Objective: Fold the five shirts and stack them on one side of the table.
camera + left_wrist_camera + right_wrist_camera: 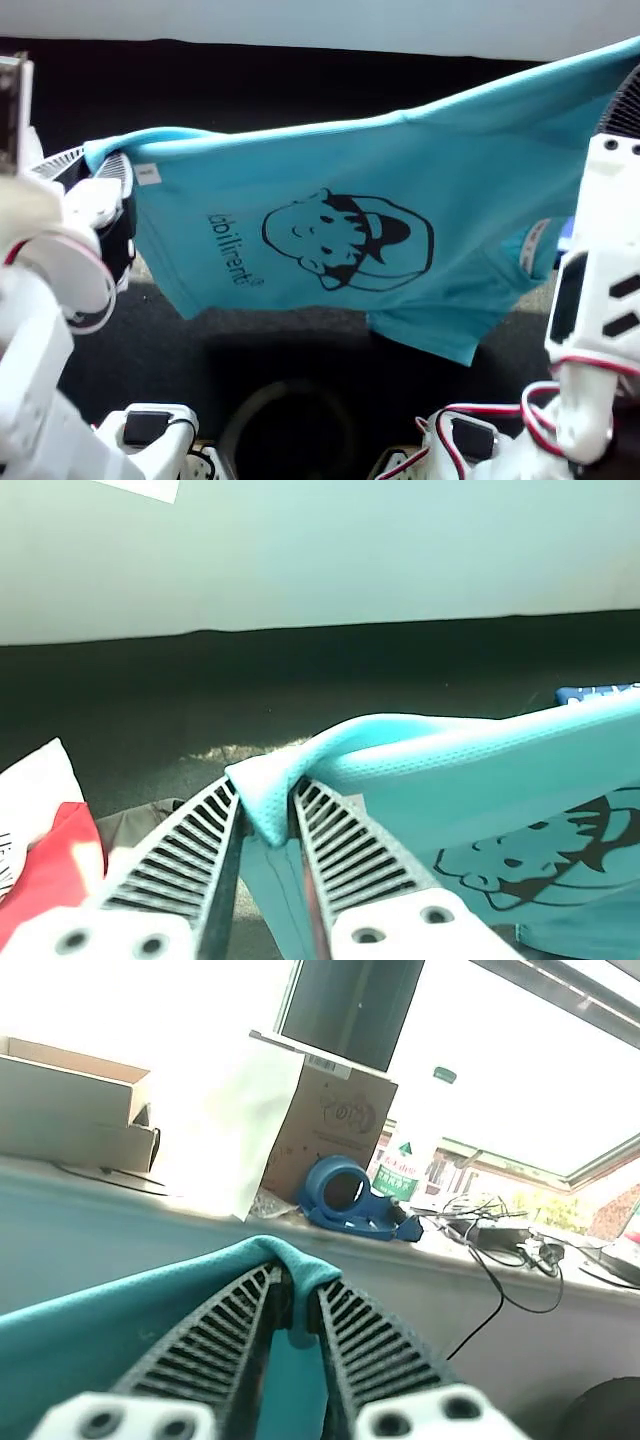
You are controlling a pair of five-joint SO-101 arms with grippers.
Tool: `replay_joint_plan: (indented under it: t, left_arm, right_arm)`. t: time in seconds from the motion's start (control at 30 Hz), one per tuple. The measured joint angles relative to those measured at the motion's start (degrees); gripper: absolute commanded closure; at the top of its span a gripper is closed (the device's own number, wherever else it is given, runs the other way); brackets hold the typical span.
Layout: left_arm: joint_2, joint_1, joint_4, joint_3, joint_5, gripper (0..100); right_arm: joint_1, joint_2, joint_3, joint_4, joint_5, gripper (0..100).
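A turquoise shirt with a black cartoon face print hangs stretched in the air between both arms, high over the dark table. My left gripper is shut on one corner of the turquoise shirt, seen at the left of the high view as the left gripper. My right gripper is shut on another corner of the turquoise shirt, held up at the high view's top right edge. The shirt's lower edge droops toward the right arm.
A red and white packet lies on the dark table below the left gripper, with grey cloth beside it. A blue item sits farther back. The arm bases stand at the front edge.
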Motion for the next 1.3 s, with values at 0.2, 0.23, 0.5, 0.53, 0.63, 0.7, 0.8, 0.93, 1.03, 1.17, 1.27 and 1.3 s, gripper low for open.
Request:
replay_joint_plan:
  t: [0.2, 0.23, 0.5, 0.53, 0.63, 0.7, 0.8, 0.93, 1.03, 1.17, 1.27, 1.3]
  left_arm:
    - [-3.87, -0.35, 0.0, 0.0, -0.09, 99]
    - [-4.84, -0.35, 0.0, 0.0, -0.09, 99]
    - [-11.87, -0.79, 0.0, -0.09, -0.18, 99]
    - [-12.04, -0.97, 0.0, -0.09, -0.26, 99]
    - [-11.87, -0.97, 0.0, -0.09, -1.67, 99]
    - [-11.08, -2.11, 0.0, 0.35, -1.93, 99]
    - [-8.09, -4.22, 0.0, 2.2, -2.11, 99]
    - [-1.23, -4.57, 0.0, 6.42, -2.11, 99]
    - [5.19, -4.57, 0.0, 9.41, -2.11, 99]
    - [15.56, -4.57, -3.52, 10.29, -2.02, 99]
    - [23.65, -4.22, -8.44, 10.29, -2.37, 99]
    - [26.37, -3.87, -10.29, 10.29, -3.16, 99]
  right_arm:
    - [0.0, -0.7, -8.26, 3.96, -0.26, 99.1]
    - [-0.35, -0.7, -9.93, 5.36, -0.35, 99.1]
    - [-4.84, -0.79, -18.55, 11.78, -0.35, 99.1]
    - [-4.84, -0.79, -18.64, 11.78, -0.35, 99.1]
    - [-4.84, -0.79, -18.64, 11.78, -0.35, 99.1]
    - [-4.84, -0.62, -18.55, 11.78, -0.35, 99.1]
    - [-5.01, 0.79, -16.35, 11.78, -0.35, 99.1]
    - [-6.86, 6.24, -10.37, 10.29, -0.35, 99.1]
    - [-7.82, 11.6, -4.48, 6.77, -0.35, 99.1]
    - [-8.7, 18.73, 2.99, 0.26, -0.35, 99.1]
    - [-9.05, 24.0, 5.98, -4.48, -0.35, 99.1]
    - [-9.32, 26.11, 6.24, -6.15, -0.35, 99.1]
